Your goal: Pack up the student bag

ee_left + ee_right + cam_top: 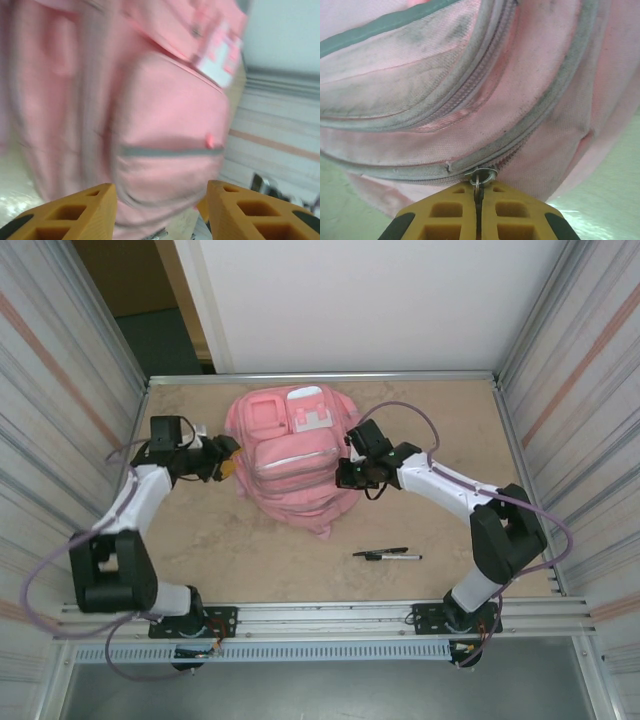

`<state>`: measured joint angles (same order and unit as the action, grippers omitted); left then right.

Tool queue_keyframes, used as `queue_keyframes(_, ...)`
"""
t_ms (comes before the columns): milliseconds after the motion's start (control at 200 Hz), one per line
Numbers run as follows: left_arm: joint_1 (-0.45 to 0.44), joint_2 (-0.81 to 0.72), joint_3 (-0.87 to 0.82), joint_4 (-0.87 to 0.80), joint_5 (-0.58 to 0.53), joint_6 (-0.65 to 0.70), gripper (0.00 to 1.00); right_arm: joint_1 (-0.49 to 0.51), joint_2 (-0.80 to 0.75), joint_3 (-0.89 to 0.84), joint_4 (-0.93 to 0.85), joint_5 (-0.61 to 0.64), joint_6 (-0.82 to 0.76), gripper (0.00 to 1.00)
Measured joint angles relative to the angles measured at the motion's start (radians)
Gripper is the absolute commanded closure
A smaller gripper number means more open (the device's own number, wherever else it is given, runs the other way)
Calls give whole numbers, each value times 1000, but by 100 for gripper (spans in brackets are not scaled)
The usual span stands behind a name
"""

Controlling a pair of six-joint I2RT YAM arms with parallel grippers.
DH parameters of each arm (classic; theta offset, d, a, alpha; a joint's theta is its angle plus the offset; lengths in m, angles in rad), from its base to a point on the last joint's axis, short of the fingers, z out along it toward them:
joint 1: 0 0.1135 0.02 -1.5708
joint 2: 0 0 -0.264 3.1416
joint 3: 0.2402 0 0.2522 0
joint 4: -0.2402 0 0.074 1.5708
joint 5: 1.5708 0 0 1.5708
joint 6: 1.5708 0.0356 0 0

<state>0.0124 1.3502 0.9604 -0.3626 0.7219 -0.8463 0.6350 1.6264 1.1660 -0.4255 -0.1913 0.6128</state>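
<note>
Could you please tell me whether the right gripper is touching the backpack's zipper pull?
Touching. The right wrist view shows the right gripper shut on the metal zipper pull of the pink backpack.

I see the student bag (295, 455), soft and pink, lying front-up on the counter (200, 540), far middle, its white patch toward the far edge.

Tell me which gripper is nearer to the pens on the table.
Right. The right gripper is at the student bag's right side, jaws shut on a zipper pull, just beyond the pens. The left gripper sits across the bag, on its left.
</note>
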Motion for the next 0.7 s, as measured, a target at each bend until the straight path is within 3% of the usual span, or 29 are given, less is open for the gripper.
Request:
queue_keyframes(150, -197, -197, -112, 2, -50, -64, 50, 47, 24, 42, 32, -50, 16, 100)
queue_keyframes(371, -407, -255, -195, -14, -268, -206, 45, 121, 40, 69, 98, -107, 16, 100)
queue_keyframes(697, -435, -266, -222, 20, -496, -365, 48, 244, 60, 69, 173, -116, 12, 100)
